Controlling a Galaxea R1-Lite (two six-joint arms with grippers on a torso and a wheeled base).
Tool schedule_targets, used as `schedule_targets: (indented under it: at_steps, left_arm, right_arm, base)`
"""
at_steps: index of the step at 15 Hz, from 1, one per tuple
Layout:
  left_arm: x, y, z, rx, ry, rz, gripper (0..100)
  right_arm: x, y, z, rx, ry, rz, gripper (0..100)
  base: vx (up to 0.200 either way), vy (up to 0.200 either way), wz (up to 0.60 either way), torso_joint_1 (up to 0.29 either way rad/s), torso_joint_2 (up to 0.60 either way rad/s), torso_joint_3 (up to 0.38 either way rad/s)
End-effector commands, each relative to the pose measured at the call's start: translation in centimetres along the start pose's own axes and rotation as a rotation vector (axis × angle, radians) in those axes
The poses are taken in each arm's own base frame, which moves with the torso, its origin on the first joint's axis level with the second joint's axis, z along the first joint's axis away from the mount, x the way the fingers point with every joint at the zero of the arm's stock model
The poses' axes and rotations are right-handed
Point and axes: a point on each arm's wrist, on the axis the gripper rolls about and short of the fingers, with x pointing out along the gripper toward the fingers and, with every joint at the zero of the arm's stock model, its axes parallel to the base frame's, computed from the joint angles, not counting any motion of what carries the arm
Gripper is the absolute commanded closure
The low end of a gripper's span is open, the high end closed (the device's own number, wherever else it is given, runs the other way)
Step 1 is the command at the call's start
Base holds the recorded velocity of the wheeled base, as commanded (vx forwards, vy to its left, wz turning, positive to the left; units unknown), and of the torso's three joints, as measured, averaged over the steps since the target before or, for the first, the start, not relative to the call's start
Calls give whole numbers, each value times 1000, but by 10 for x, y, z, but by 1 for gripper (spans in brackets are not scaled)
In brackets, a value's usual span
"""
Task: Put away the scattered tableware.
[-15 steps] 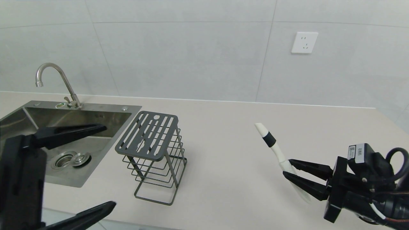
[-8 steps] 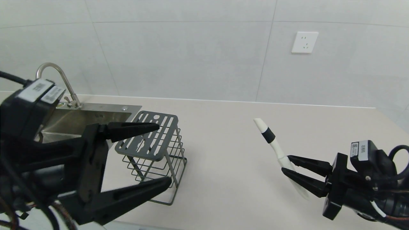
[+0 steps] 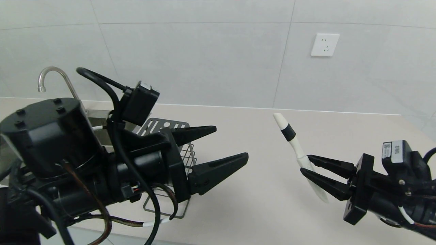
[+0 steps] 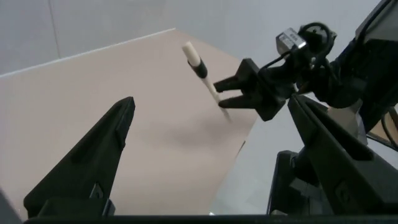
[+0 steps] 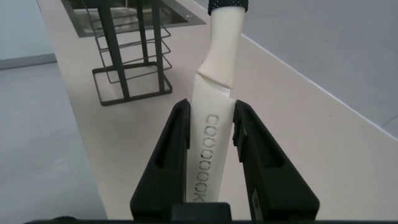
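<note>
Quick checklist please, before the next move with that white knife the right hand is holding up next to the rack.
1. Grip: right hand shut on the knife, clamped on the blade, handle pointing up: ok.
2. Knife lifted off the counter: ok.
3. The left hand is open, fingers wide apart: ok.
4. Left hand and knife apart, not touching: ok.
5. Path from knife to rack free: not ok; in the head view the left hand sits between them.
6. Rack slots empty: cannot tell, mostly hidden behind the left arm.
</note>
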Motion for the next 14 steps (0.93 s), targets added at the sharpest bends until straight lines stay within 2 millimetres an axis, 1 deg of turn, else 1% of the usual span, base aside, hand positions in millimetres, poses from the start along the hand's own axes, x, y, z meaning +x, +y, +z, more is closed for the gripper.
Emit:
schedule_targets:
  at_steps: [1, 2, 3, 4, 5, 7, 9, 11, 12, 14]
  left_arm:
    - [28, 8, -11, -17, 37, 10, 0]
    - [39, 9, -14, -18, 42, 10, 0]
    - [39, 9, -14, -18, 42, 10, 0]
    - [62, 2, -18, -26, 10, -10, 0]
    - [72, -2, -18, -41, -25, -14, 0]
    - [87, 0, -21, -49, -58, 16, 0]
    - [93, 0, -14, -39, -102, 6, 0]
    - [96, -1, -8, -32, -128, -1, 0]
    - [97, -1, -8, -31, -129, -1, 0]
    - [99, -2, 0, -17, -182, -17, 0]
  right_arm:
    - [7, -1, 9, -7, -48, 8, 100]
    - [12, 0, 14, 2, -71, 22, 100]
    - [12, 0, 14, 2, -71, 22, 100]
    - [16, 1, 19, -1, -93, 32, 100]
    - [16, 1, 19, -2, -94, 30, 100]
    - [15, 1, 18, 1, -91, 31, 100]
    - [14, 2, 18, 0, -94, 30, 100]
    - [14, 2, 19, 0, -97, 31, 100]
    - [14, 2, 19, -1, -100, 32, 100]
    - [14, 2, 20, -3, -103, 32, 100]
  base:
    - [0, 0, 0, 0, 0, 0]
    - [0, 0, 0, 0, 0, 0]
    - [0, 0, 0, 0, 0, 0]
    - [0, 0, 0, 0, 0, 0]
    - [0, 0, 0, 0, 0, 0]
    - [0, 0, 0, 0, 0, 0]
    - [0, 0, 0, 0, 0, 0]
    - [0, 0, 0, 0, 0, 0]
    - [0, 0, 0, 0, 0, 0]
    - [0, 0, 0, 0, 0, 0]
